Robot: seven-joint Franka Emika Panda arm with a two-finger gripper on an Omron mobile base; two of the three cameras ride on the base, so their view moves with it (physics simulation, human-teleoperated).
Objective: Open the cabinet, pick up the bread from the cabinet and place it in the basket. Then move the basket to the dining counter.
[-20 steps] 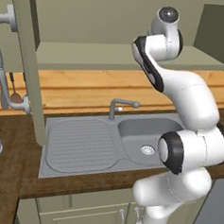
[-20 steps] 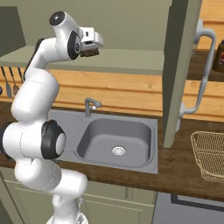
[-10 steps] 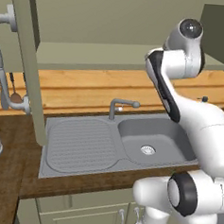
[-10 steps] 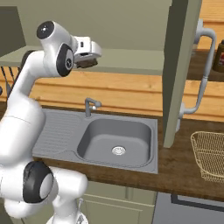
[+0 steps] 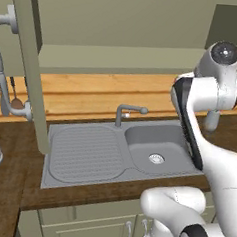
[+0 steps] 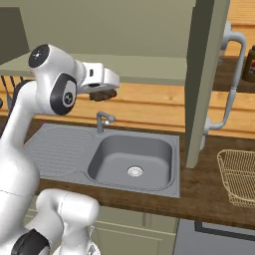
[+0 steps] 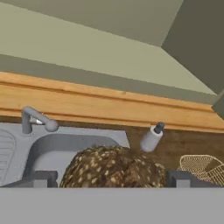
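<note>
The gripper holds the seeded brown bread between its widely spread fingers, above the grey sink. The cabinet doors stand open. The basket sits on the dark tabletop right of the sink, near a soap bottle.

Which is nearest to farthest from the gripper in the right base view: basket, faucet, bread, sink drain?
1. bread, held in the gripper.
2. faucet, just below.
3. sink drain, lower right.
4. basket, far right on the worktop.
</note>
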